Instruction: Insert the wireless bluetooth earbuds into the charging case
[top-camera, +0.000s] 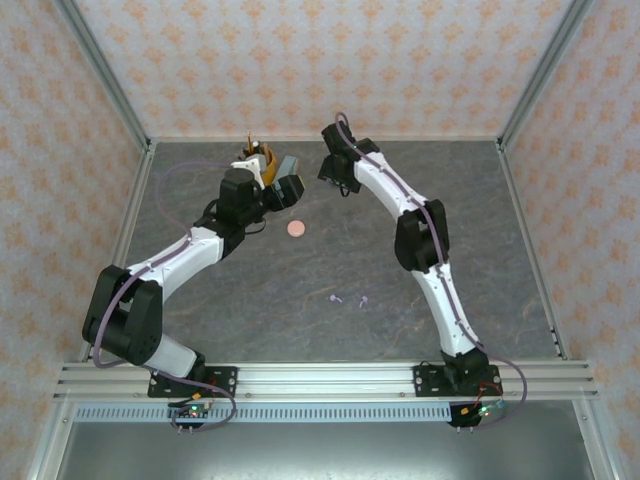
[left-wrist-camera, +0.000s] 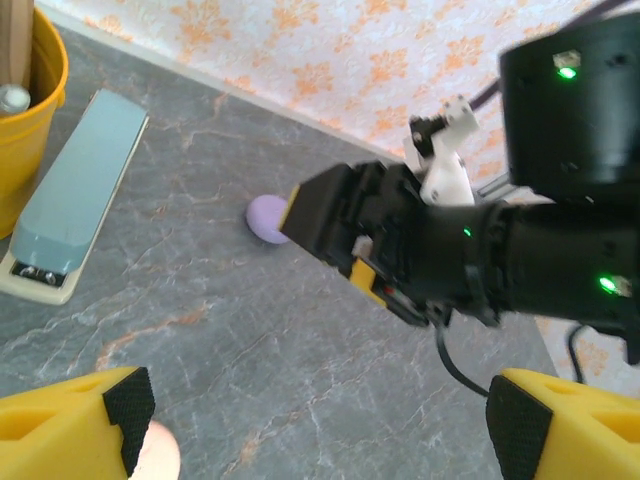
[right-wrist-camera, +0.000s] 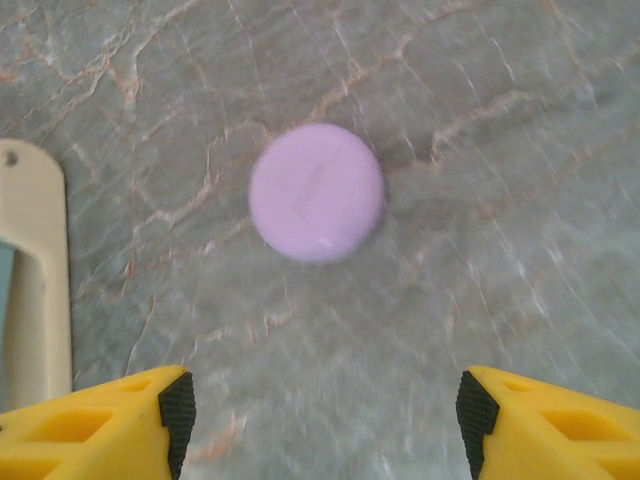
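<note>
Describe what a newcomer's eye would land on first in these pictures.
The left arm and right arm lean toward each other over the far side of the grey table, with the left gripper and right gripper both open. A round lilac disc lies just ahead of the right gripper. A pink disc sits mid-table, and two tiny lilac earbuds lie nearer the bases.

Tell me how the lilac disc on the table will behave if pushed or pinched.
The lilac disc lies flat on the table, so it would probably slide, not roll. Its smooth rounded rim looks slippery to pinch. It looks like rigid plastic, likely light.
</note>
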